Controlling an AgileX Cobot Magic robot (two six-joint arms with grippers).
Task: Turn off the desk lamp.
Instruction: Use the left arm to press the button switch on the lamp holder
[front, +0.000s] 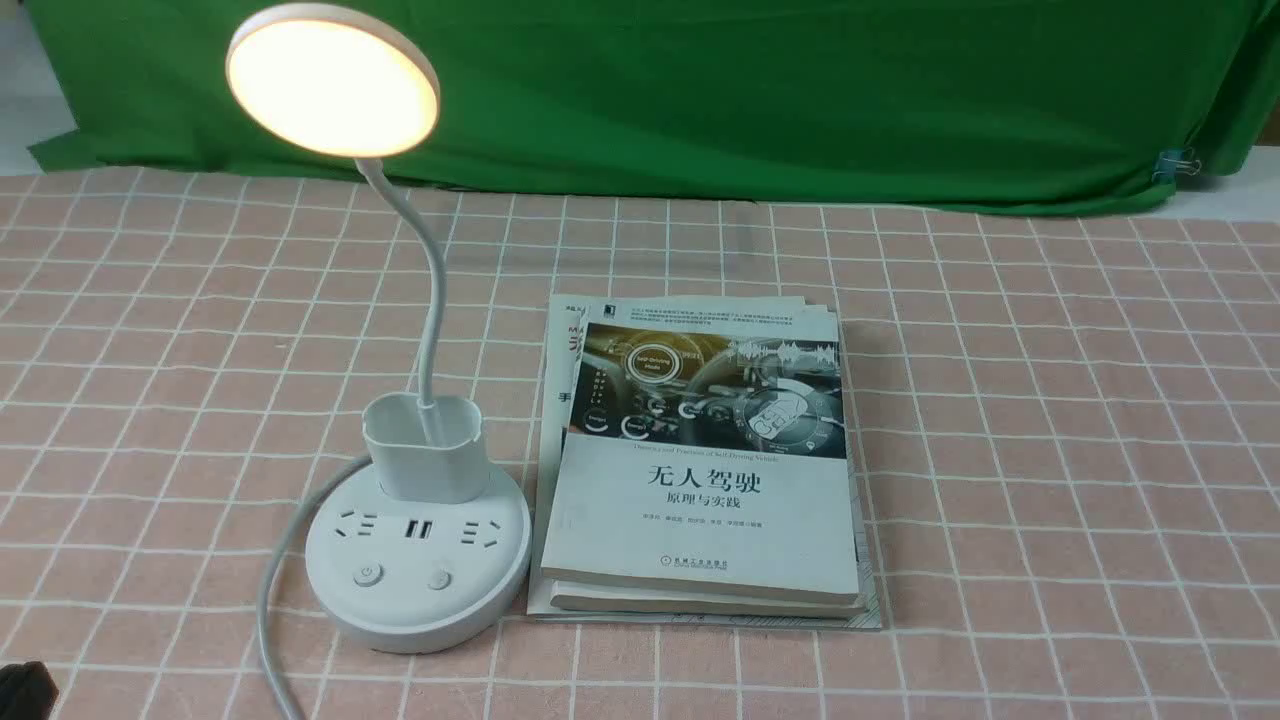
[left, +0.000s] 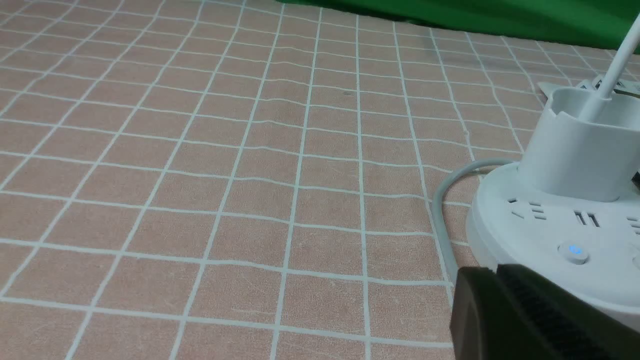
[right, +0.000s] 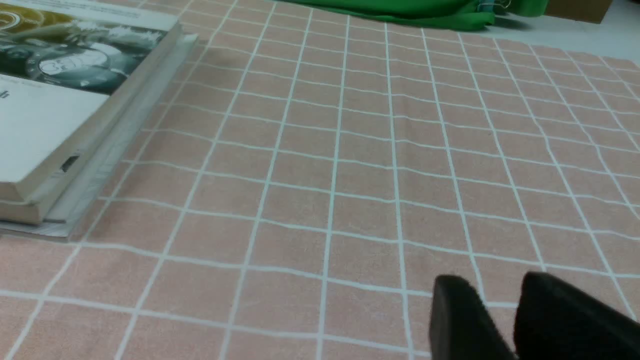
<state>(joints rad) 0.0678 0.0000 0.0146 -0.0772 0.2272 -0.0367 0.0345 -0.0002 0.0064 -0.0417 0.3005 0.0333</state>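
Left fingers (left: 530, 320) near lit desk lamp (left: 545, 227)

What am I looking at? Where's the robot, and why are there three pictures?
It's a robot with two arms, and each picture comes from one of its cameras. The front view looks forward between the arms: a lit desk lamp stands beside a stack of books on a pink checked tablecloth. The other two cameras ride on the wrists. The left gripper is the dark shape near the lamp's base; the right gripper hovers over bare cloth, jaws slightly apart. Neither holds anything.
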